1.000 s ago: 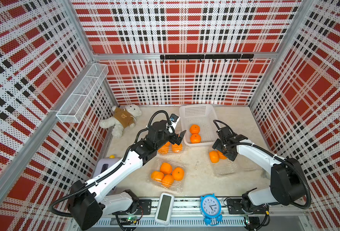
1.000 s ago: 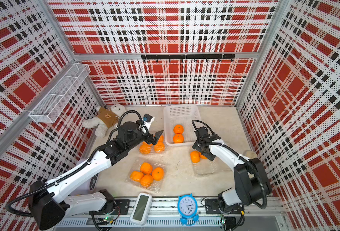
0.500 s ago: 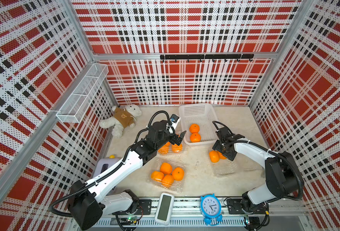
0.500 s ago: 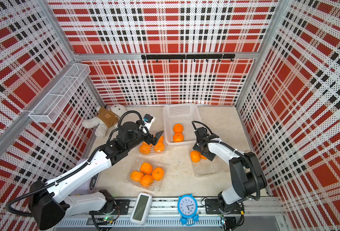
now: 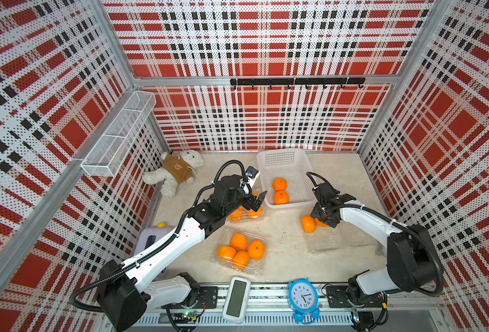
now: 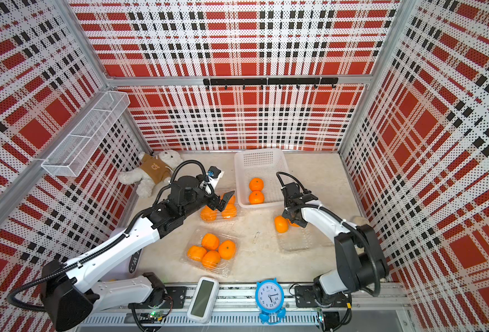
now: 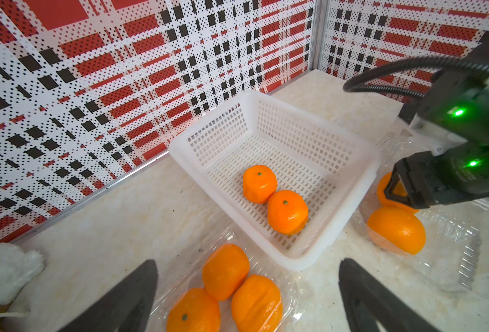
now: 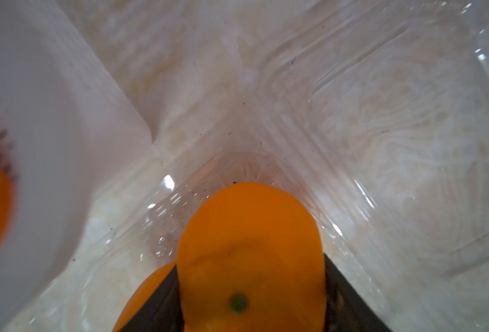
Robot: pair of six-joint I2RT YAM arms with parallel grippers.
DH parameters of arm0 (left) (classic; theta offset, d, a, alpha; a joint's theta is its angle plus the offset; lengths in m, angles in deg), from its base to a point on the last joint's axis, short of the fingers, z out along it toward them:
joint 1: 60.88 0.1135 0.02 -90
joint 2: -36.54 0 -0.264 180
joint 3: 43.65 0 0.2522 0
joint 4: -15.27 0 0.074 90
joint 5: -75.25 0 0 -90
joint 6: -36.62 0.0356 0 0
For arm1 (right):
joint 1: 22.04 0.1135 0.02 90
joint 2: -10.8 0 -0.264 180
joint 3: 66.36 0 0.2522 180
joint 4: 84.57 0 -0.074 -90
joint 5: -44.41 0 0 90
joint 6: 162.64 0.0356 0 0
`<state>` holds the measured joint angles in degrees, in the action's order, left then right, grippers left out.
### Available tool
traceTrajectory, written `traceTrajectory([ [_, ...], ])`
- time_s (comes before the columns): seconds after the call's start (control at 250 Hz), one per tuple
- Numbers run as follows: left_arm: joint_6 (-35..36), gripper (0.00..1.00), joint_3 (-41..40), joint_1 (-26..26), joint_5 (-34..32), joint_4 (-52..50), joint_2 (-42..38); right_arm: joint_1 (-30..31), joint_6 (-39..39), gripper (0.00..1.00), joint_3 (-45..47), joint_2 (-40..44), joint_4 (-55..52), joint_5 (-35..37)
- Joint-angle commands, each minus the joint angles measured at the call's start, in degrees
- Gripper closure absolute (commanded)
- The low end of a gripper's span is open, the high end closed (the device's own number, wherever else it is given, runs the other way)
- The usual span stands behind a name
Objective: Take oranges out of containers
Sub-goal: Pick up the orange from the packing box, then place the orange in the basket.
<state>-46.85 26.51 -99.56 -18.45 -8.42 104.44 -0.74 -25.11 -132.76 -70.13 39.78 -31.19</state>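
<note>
Left gripper (image 5: 258,201) spread wide above left container (image 7: 292,291), at least three oranges (image 7: 226,271) inside. Near container (image 5: 255,269): four untouched. Basket (image 5: 283,153): two delivered. Right container (image 5: 325,243): two inside, right gripper (image 5: 322,220) pinching one orange (image 8: 249,235). Most fruit left to move.

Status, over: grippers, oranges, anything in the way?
Left gripper open, hovering over a stocked container. Right gripper shut on orange inside the right-hand container. Second orange beside it, white basket close; nothing blocking the lift.
</note>
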Motion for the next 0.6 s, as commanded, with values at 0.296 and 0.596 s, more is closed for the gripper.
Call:
traceTrajectory([
  [0.296, -9.9, 0.00, -1.0, 5.1, -1.1, -0.5, -3.1, 0.2, -18.8, 0.55, -23.8, 10.5, -10.1, -7.5],
  [0.596, -13.2, 0.00, -3.8, 9.2, 0.7, -3.2, -8.6, 0.3, -26.3, 0.53, -50.6, -16.2, -20.1, -11.6],
])
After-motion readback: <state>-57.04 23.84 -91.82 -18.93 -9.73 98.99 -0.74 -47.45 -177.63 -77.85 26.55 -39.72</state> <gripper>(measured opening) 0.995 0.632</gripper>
